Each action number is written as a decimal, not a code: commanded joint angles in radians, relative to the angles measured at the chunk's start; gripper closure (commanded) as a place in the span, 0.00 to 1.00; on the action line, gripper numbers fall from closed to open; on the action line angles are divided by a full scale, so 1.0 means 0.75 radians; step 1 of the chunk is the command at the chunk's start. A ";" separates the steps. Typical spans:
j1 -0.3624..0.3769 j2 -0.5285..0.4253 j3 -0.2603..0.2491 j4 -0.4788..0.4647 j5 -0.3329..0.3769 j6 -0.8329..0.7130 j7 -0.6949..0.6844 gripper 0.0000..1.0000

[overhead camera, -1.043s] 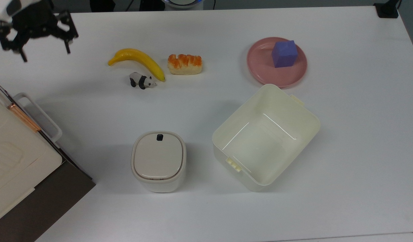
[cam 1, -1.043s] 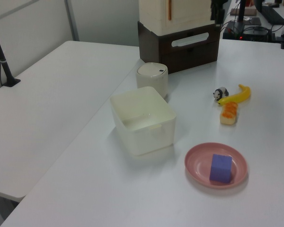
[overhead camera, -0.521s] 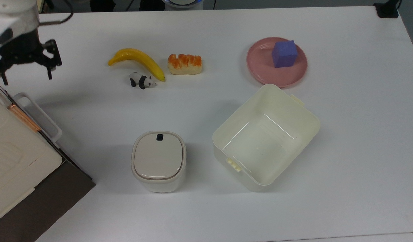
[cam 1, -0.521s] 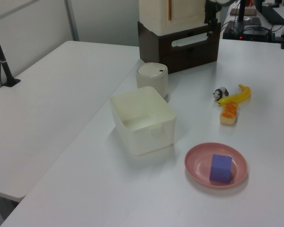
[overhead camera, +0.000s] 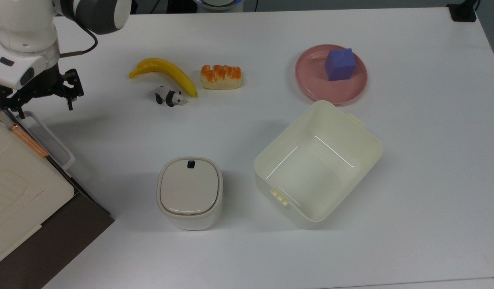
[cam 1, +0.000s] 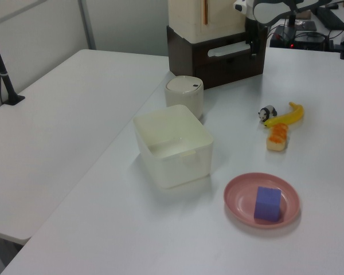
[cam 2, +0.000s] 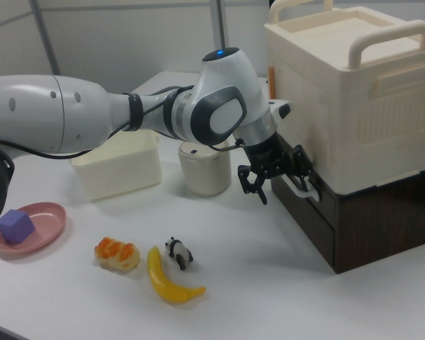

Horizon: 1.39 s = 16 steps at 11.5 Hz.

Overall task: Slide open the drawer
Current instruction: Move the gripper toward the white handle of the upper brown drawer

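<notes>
The drawer (cam 2: pixel 308 212) has a dark brown front and a white loop handle (overhead camera: pixel 50 140), and it sits shut in the dark cabinet under a cream box. It stands at the top view's left edge and at the back of the left view (cam 1: pixel 232 60). My gripper (overhead camera: pixel 44 109) is open, its black fingers spread wide. It hangs just beside the handle's near end in the right view, one finger close to the loop. I cannot tell whether a finger touches it. In the left view the gripper (cam 1: pixel 253 47) is in front of the drawer's right end.
A lidded white bin (overhead camera: pixel 189 192) and a cream open bin (overhead camera: pixel 317 164) stand mid-table. A banana (overhead camera: pixel 166 74), a toy panda (overhead camera: pixel 170 96) and a bread piece (overhead camera: pixel 221 76) lie near the arm. A pink plate (overhead camera: pixel 311 80) holds a purple cube (overhead camera: pixel 340 64).
In the top view the gripper has come down from the upper left corner toward the drawer handle, staying open. Nothing else has moved.
</notes>
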 commanded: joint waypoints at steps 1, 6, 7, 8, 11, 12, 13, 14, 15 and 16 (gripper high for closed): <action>0.005 0.038 -0.003 -0.042 -0.028 0.091 -0.014 0.00; 0.062 0.034 0.011 -0.126 -0.045 0.089 0.189 0.00; 0.062 0.034 0.019 -0.132 -0.047 0.085 0.191 0.00; 0.062 0.030 0.042 -0.150 -0.053 0.082 0.191 0.00; 0.060 0.020 0.048 -0.152 -0.059 0.080 0.223 0.00; 0.058 0.000 0.048 -0.150 -0.059 0.078 0.223 0.00; 0.058 -0.039 0.050 -0.152 -0.057 0.072 0.225 0.00; 0.058 -0.076 0.050 -0.152 -0.053 0.050 0.228 0.00; 0.058 -0.115 0.050 -0.144 -0.045 -0.013 0.228 0.00; 0.058 -0.151 0.052 -0.140 -0.040 -0.066 0.228 0.00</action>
